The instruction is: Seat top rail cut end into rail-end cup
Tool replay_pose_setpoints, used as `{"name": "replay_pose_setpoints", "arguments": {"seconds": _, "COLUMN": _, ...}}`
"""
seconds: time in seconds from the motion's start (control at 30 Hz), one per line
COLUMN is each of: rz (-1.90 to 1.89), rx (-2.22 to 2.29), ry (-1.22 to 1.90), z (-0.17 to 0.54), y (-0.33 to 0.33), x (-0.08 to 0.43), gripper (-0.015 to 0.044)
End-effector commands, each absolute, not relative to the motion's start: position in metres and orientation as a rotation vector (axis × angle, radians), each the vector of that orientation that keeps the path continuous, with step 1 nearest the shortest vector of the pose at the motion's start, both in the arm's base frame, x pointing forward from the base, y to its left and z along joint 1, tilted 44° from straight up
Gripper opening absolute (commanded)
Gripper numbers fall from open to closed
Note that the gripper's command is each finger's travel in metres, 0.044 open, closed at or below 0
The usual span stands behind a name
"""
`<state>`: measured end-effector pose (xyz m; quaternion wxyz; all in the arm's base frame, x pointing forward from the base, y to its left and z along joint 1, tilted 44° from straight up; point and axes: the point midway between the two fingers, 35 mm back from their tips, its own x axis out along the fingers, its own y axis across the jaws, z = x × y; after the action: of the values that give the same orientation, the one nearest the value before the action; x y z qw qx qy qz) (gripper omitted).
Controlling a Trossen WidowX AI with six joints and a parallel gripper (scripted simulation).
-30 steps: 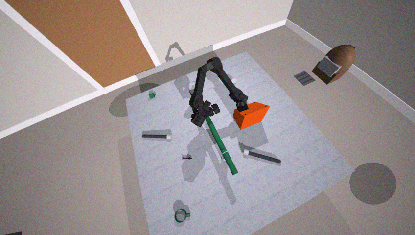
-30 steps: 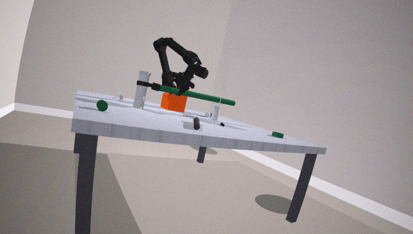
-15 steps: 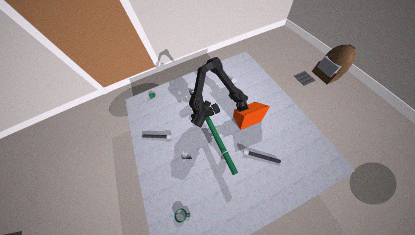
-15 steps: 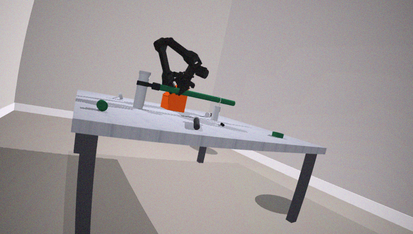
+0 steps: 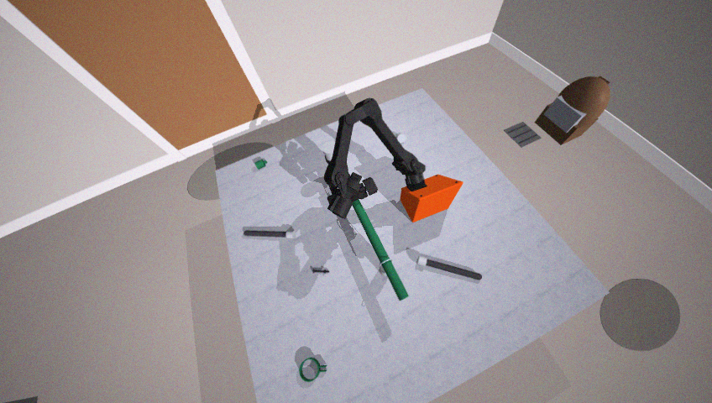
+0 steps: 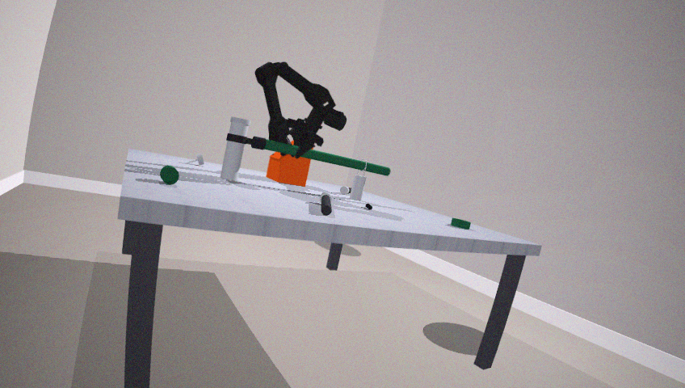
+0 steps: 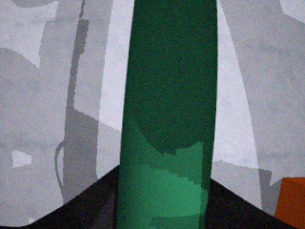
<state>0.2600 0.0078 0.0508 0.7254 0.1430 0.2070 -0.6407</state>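
Observation:
The green rail [image 5: 369, 229] [image 6: 336, 159] [image 7: 172, 72] slopes gently down from the big post [image 6: 233, 161] and passes through the thin loop cap [image 5: 384, 261] on the short post [image 6: 358, 188]. The black brace band [image 6: 235, 138] is around the big post a little below its cap [image 6: 239, 120]. The rail's upper end meets the black end cup [image 6: 258, 142], roughly in line; how deep it sits inside cannot be told. My gripper [image 6: 293, 151] [image 7: 156, 175] is shut on the rail near that end. In the top view the arm hides the cup and post.
The orange base block [image 5: 434, 199] [image 6: 291, 170] stands beside the rail. A dark white-ended bar [image 5: 264, 232] lies left and another [image 5: 452, 269] right. A green ring [image 5: 310, 369] lies near the front, a small black piece [image 5: 319, 271] mid-table, and a green piece [image 5: 260, 164] at back left.

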Motion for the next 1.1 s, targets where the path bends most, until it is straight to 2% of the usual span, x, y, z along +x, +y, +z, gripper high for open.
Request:
{"name": "replay_pose_setpoints", "arguments": {"seconds": 0.0, "rz": -1.412, "rx": 0.316, "ry": 0.456, "z": 0.051, "y": 0.008, "x": 0.260, "gripper": 0.0000}}
{"name": "replay_pose_setpoints", "arguments": {"seconds": 1.07, "rz": -1.412, "rx": 0.315, "ry": 0.455, "z": 0.068, "y": -0.003, "x": 0.265, "gripper": 0.0000}}
